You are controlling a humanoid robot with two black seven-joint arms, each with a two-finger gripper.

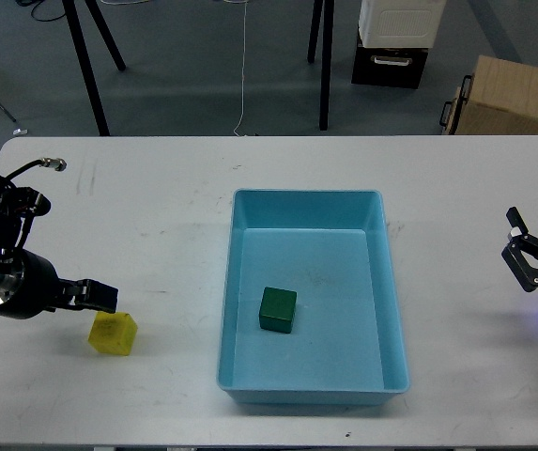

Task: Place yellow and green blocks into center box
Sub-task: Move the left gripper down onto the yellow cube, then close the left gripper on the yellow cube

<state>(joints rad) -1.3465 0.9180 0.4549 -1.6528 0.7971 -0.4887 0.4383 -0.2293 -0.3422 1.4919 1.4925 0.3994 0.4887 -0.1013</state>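
Note:
The yellow block lies on the white table at the front left, outside the box. The green block sits inside the light blue box at the table's middle, left of the box's centre. My left gripper is low over the table, its tip just above and left of the yellow block; its fingers merge into one dark shape. My right gripper is at the right edge of the table, open and empty, far from both blocks.
The white table carries only the box and the yellow block. Behind it on the floor are black stand legs, a black-and-white case and a wooden cabinet.

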